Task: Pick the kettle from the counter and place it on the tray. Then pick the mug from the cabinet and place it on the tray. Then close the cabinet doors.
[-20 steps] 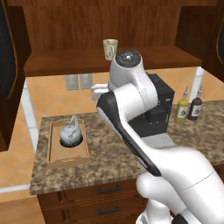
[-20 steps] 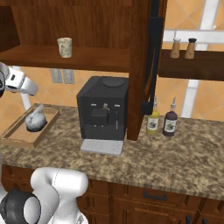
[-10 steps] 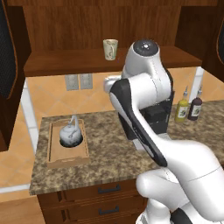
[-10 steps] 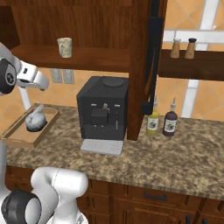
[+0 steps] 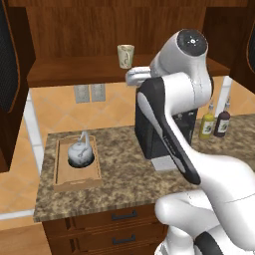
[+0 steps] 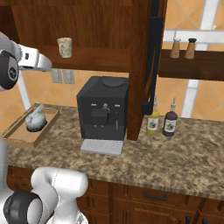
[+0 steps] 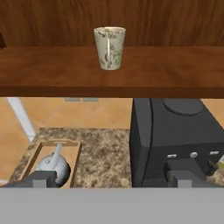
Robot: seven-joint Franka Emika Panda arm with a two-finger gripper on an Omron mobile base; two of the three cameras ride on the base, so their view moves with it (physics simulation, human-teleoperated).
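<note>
The silver kettle [image 5: 80, 153] [image 6: 35, 121] [image 7: 52, 168] sits inside the light-wood tray [image 5: 63, 175] [image 6: 22, 138] [image 7: 33, 158] at the left end of the granite counter [image 5: 124, 184]. On the cabinet shelf [image 5: 69, 74] [image 7: 170, 70] the cream mug [image 5: 125, 56] [image 6: 64, 47] [image 7: 109, 47] stands upright. My gripper [image 7: 111, 180] is open and empty, level with the shelf's front edge; the mug is straight ahead and some way off. Both cabinet doors [image 5: 12, 64] [image 6: 153, 57] are swung open.
A black coffee machine [image 5: 149, 137] [image 6: 103, 109] [image 7: 175, 131] stands on the counter right of the tray, under the shelf. Two bottles [image 5: 214, 123] [image 6: 161, 121] stand further right. Two shakers [image 6: 183, 47] are on a side shelf. Drawers [image 5: 119, 216] lie below the counter.
The arm has risen from above the tray and swung right and up towards the cabinet shelf. The kettle has stayed in the tray.
</note>
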